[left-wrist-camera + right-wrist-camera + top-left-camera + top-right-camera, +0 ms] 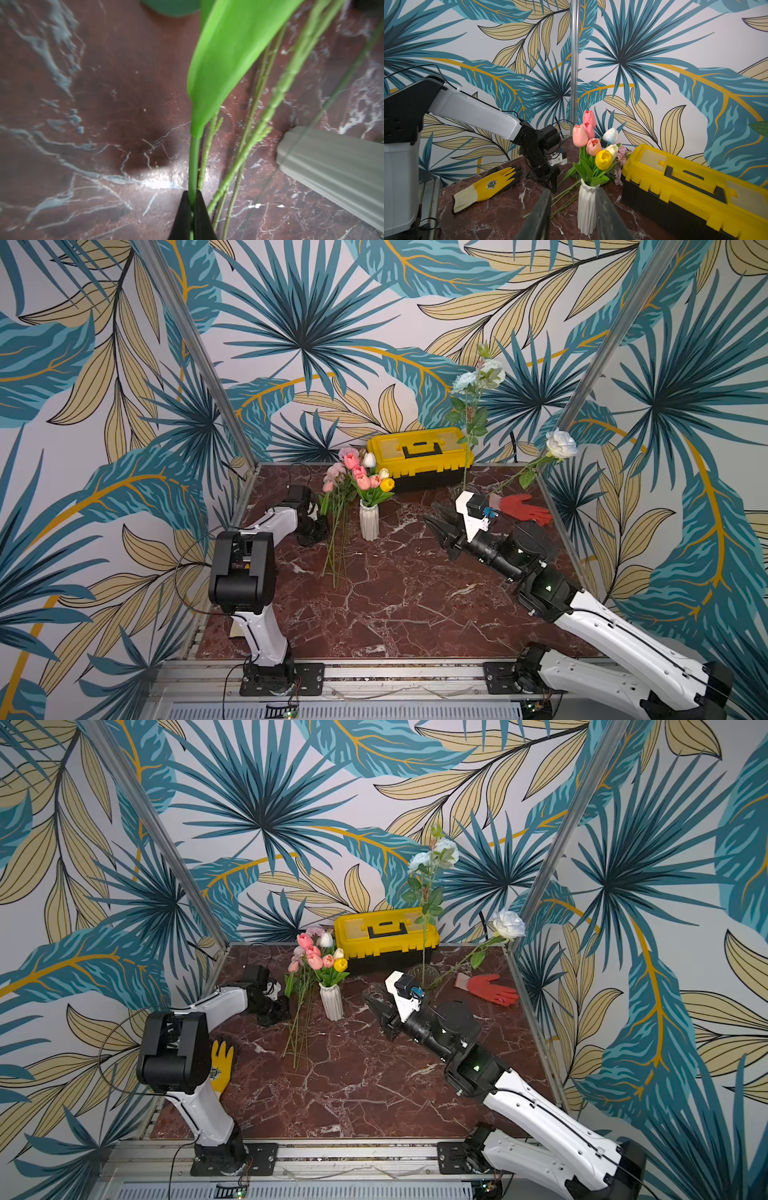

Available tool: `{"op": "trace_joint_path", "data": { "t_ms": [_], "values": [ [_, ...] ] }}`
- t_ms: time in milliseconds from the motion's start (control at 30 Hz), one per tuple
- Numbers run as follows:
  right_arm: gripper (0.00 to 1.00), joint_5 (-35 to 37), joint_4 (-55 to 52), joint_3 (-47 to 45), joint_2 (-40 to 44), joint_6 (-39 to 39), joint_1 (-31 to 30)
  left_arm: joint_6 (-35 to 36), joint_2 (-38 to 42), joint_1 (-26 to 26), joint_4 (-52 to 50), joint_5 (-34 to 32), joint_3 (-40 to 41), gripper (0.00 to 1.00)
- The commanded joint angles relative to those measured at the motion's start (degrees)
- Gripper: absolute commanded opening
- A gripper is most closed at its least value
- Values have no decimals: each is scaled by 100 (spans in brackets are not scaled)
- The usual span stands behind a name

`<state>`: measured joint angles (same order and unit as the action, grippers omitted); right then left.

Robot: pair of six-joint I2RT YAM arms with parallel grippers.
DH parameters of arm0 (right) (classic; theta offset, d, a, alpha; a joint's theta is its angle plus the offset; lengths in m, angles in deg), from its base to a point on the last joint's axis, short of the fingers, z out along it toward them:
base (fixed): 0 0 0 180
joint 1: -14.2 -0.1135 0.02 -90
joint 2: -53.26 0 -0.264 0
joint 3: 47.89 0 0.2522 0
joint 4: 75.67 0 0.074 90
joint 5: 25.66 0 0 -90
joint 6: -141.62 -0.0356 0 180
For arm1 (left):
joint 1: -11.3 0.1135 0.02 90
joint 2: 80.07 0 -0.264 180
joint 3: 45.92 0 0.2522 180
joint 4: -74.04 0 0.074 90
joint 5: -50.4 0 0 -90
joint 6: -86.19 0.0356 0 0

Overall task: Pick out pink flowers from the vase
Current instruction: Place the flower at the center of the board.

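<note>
Left gripper [192,193] is clamped on a tulip stem [194,162] just left of the vase [369,520]. Other pink flowers [337,472] lie alongside on the worktop [415,605]. Right gripper [430,512] is part open and empty.

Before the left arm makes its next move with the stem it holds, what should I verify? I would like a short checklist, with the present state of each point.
1. Left claw is shut firmly on the green stem: ok.
2. The held flower is a pink one: cannot tell; its bloom is outside the left wrist view.
3. Right claw is open, empty and apart from the white vase: ok.
4. Vase stands upright on the table: ok.
5. All pink tulips are out of the vase: not ok; several stand in it.
</note>
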<state>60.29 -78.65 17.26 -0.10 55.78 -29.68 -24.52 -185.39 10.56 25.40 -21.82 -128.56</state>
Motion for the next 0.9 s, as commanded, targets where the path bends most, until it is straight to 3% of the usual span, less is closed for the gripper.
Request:
{"op": "trace_joint_path", "data": {
  "t_ms": [0, 600, 867],
  "values": [
    [37, 123, -123, -6, 81, 108, -16, 197, -45, 69, -242, -59, -373, 0],
    [38, 212, 2, -16, -33, 186, -16, 229, -271, 256, -422, 290, -330, 12],
    [39, 276, -50, 11, -29, 233, -16, 253, 95, 258, -450, 247, -218, 19]
  ]
}}
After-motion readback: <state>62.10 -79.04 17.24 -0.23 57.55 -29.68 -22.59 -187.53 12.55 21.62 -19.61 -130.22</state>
